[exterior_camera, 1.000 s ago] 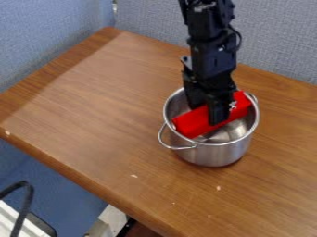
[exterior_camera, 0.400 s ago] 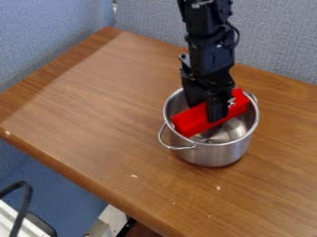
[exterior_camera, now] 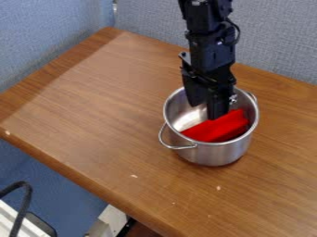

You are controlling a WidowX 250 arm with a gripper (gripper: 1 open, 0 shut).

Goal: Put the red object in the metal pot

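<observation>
The red object [exterior_camera: 223, 128] lies inside the metal pot [exterior_camera: 210, 148], slanting across its bottom from lower left to upper right. My gripper [exterior_camera: 212, 106] points straight down into the pot, its dark fingers parted just above the block's upper edge. Nothing shows between them. I cannot tell whether the tips still touch the block. The pot stands on the wooden table [exterior_camera: 87, 102], its wire handle [exterior_camera: 171, 142] toward the front left.
The table's near edge runs diagonally from the left to the bottom middle. A blue wall panel [exterior_camera: 50, 28] rises behind the table at the back left. A black cable [exterior_camera: 19, 199] hangs below the table's front corner.
The red object has dropped from its tilted place between the fingers, high in the pot, down onto the pot's bottom. The gripper itself has stayed where it was.
</observation>
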